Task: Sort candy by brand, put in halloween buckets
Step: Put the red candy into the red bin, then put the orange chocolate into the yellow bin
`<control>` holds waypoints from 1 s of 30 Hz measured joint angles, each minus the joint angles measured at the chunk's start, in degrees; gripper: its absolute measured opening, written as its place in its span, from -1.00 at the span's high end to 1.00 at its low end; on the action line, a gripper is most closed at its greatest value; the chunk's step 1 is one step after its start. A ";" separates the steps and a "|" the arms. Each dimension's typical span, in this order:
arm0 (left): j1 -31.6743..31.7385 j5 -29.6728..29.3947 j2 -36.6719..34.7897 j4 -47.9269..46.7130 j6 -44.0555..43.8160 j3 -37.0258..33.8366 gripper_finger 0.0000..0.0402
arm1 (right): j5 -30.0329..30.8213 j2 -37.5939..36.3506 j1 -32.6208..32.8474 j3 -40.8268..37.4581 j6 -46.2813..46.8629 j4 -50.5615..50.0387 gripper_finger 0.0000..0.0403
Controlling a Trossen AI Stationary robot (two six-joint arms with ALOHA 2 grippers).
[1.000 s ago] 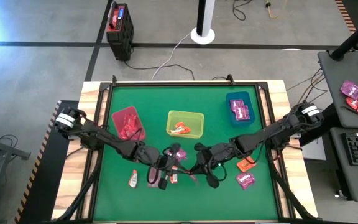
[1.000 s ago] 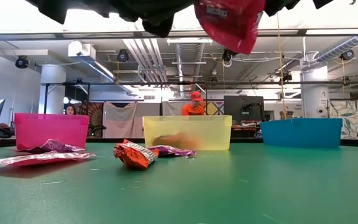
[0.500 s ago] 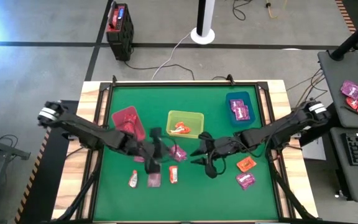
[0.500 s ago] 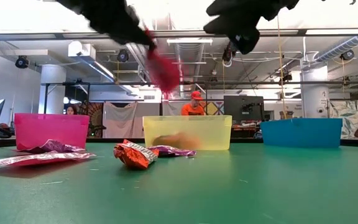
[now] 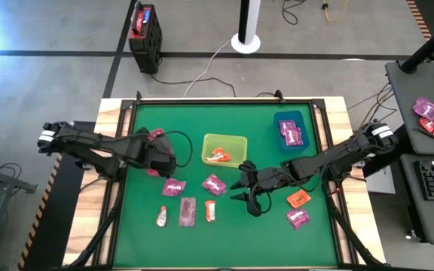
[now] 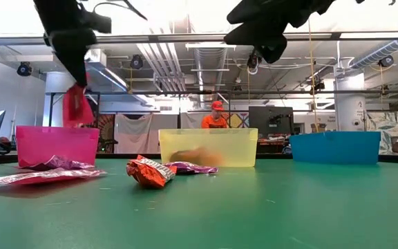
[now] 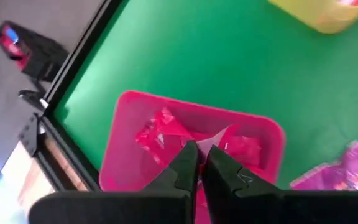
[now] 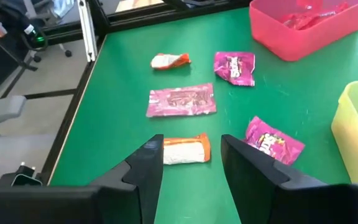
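Note:
My left gripper (image 5: 159,158) is shut on a red candy packet (image 6: 77,108) that hangs over the crimson bucket (image 6: 55,145). That bucket (image 7: 135,124) holds other red packets. Mid-table, my right gripper (image 8: 191,155) is open and holds nothing; it hangs above the loose candy. Below it lie magenta packets (image 8: 234,67) (image 8: 272,140), a dull pink packet (image 8: 180,100) and orange-and-white ones (image 8: 185,150) (image 8: 169,60). The yellow-green bucket (image 5: 224,150) holds an orange packet. The teal-blue bucket (image 5: 290,129) holds magenta packets. My left gripper pinches the red packet's upper end (image 6: 73,91) between its two shut fingers, which slant downward. The packet hangs below the fingers, lifted clear, above the crimson bucket's opening.
An orange packet (image 5: 298,199) and a magenta packet (image 5: 298,217) lie near the table's right front. A black frame rims the green mat (image 5: 224,245). A black box with a red top (image 5: 145,30) and a white disc with a pole (image 5: 246,39) stand on the floor beyond.
My right gripper has opened and let go of the red packet, staying mid-table. My left gripper has kept hold of it, swung toward the table's left and far edge, and tipped downward; the packet now hangs over the crimson bucket.

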 joint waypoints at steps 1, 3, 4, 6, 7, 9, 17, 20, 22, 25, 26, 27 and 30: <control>0.38 -0.62 0.28 0.02 -0.04 -0.30 1.00 | -0.01 0.11 0.00 0.00 0.12 0.05 0.24; 1.11 -1.03 1.09 -0.38 -0.16 -0.41 0.97 | -0.02 0.12 0.00 0.00 1.09 -0.13 0.23; 1.53 -1.00 1.48 -0.43 -0.22 -0.41 0.95 | -0.02 0.12 0.00 0.00 1.39 -0.15 0.22; 2.30 -0.54 2.43 -1.39 -1.19 -0.41 0.88 | -0.02 0.12 0.02 0.00 1.53 -0.15 0.20; 2.68 -0.01 2.88 -2.04 -1.64 -0.41 0.83 | -0.04 0.12 0.02 0.00 1.53 -0.15 0.20; 2.93 0.34 3.65 -2.98 -2.57 -0.41 0.72 | 0.00 0.12 0.01 -0.04 1.94 -0.16 0.18; 2.66 -2.55 5.83 -3.07 -2.12 -0.41 0.17 | 5.22 0.14 -0.11 -0.07 3.79 -0.44 0.14; 1.49 -2.86 5.61 -2.44 -1.71 -0.41 0.02 | 7.31 0.15 -0.05 -0.07 5.06 -0.45 0.14; 0.04 -4.05 5.21 -1.47 -2.66 -0.41 -0.03 | 7.64 0.15 0.04 -0.07 6.14 -0.43 0.15; -3.88 -7.34 4.87 1.46 -4.57 -0.43 -0.06 | 9.00 0.15 0.04 -0.07 10.76 -0.42 0.15; -5.50 -8.19 4.85 2.73 -5.23 -0.41 -0.06 | 9.03 0.15 0.04 -0.04 12.08 -0.50 0.15; -7.28 -9.00 4.85 4.03 -5.91 -0.37 -0.07 | 9.04 0.21 0.06 0.23 13.32 -1.12 0.15; -13.27 -11.19 4.80 9.49 -7.04 -0.32 -0.07 | 9.01 1.33 0.36 3.04 17.24 -5.50 0.15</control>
